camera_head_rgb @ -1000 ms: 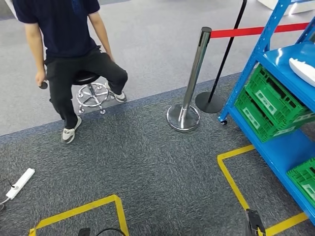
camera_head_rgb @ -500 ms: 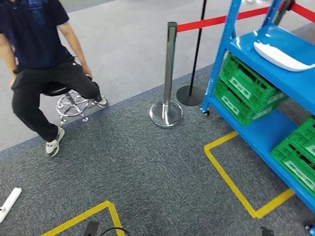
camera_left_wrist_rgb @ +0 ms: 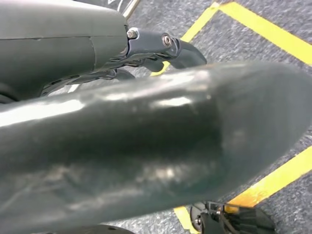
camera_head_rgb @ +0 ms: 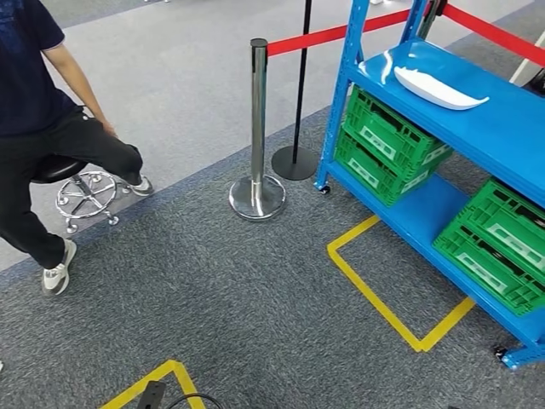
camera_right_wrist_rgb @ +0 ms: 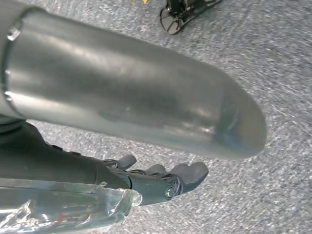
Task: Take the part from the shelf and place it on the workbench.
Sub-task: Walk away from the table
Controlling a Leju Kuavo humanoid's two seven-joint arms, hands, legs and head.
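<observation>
A long white part [camera_head_rgb: 437, 88] lies flat on the upper level of the blue shelf [camera_head_rgb: 507, 136] at the right of the head view, some way ahead of me. My left hand [camera_left_wrist_rgb: 147, 146] hangs over the grey carpet with its thumb and dark fingers [camera_left_wrist_rgb: 162, 46] stretched out and nothing in them. My right hand [camera_right_wrist_rgb: 140, 102] hangs the same way, its fingers [camera_right_wrist_rgb: 173, 180] apart and empty above the carpet.
Green crates [camera_head_rgb: 386, 145] [camera_head_rgb: 498, 247] sit on the shelf's lower levels. A chrome post [camera_head_rgb: 258, 128] with a red belt [camera_head_rgb: 308, 38] stands left of the shelf. A person [camera_head_rgb: 38, 128] sits on a stool at the far left. Yellow tape [camera_head_rgb: 379, 298] marks a floor box before the shelf.
The camera has turned to the right: the shelf and the white part have come further into the picture, and the person and the post have slid left.
</observation>
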